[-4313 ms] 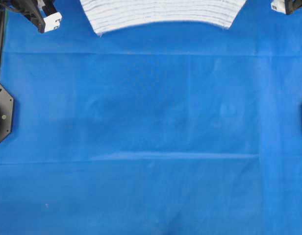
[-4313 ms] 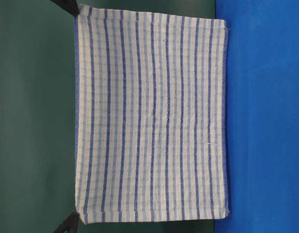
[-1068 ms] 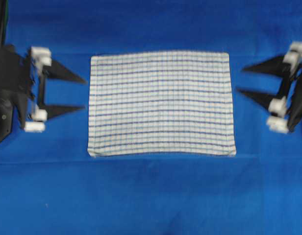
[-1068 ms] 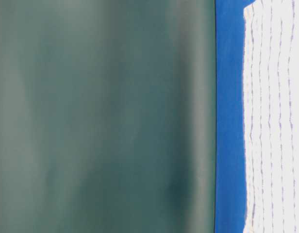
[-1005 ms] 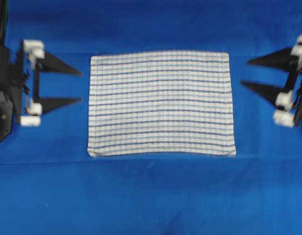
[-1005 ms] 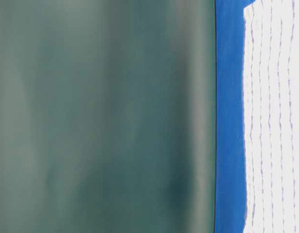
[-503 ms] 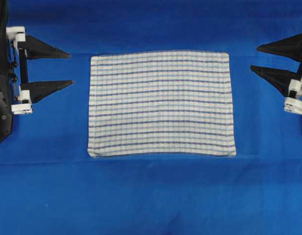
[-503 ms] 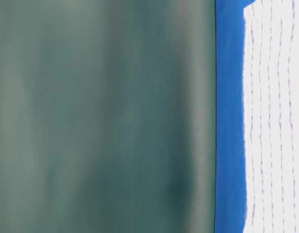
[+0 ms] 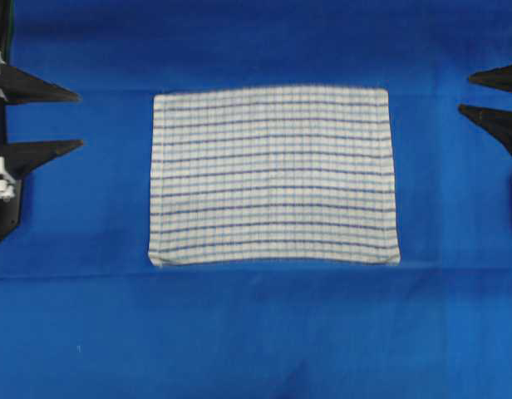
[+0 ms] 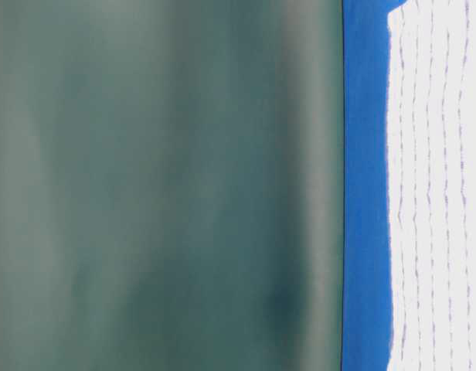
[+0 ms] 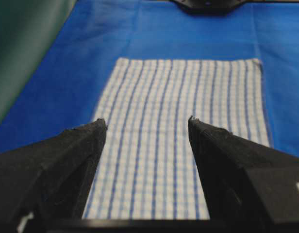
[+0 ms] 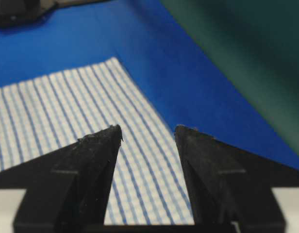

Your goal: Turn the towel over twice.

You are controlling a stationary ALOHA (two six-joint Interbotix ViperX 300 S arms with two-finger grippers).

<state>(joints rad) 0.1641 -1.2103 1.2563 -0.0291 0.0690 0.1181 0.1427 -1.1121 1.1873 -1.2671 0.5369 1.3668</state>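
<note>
- Striped white towel (image 9: 273,175) lies flat mid-worktop on the blue cloth (image 9: 256,332).
- Left gripper (image 9: 61,120) released, empty, cut off at the frame edge.
- Right gripper (image 9: 480,96) parted, empty, mostly cropped.

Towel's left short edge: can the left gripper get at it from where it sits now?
Probably yes. The left gripper is open, and only bare blue cloth lies between it and the flat towel.

One striped towel (image 9: 273,175); one blue cloth (image 9: 256,332); two grippers, left (image 9: 77,120), right (image 9: 464,94).
</note>
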